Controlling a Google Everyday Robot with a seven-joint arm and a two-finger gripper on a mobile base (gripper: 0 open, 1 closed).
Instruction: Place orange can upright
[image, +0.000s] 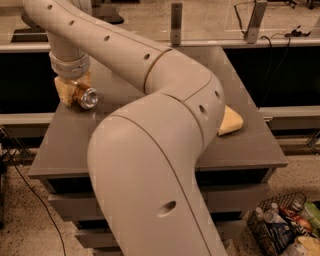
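Note:
The orange can (85, 96) lies tilted on its side at the far left of the grey table (250, 150), its silver end facing the camera. My gripper (73, 89) is at the table's left edge, its tan fingers (62, 90) closing around the can's body. The big cream arm reaches from the front across the middle of the view and hides much of the table. No apple shows.
A tan sponge-like wedge (230, 121) lies on the right part of the table, half behind the arm. Metal posts and a rail stand behind the table. A wire basket (285, 227) with bottles sits on the floor at the lower right.

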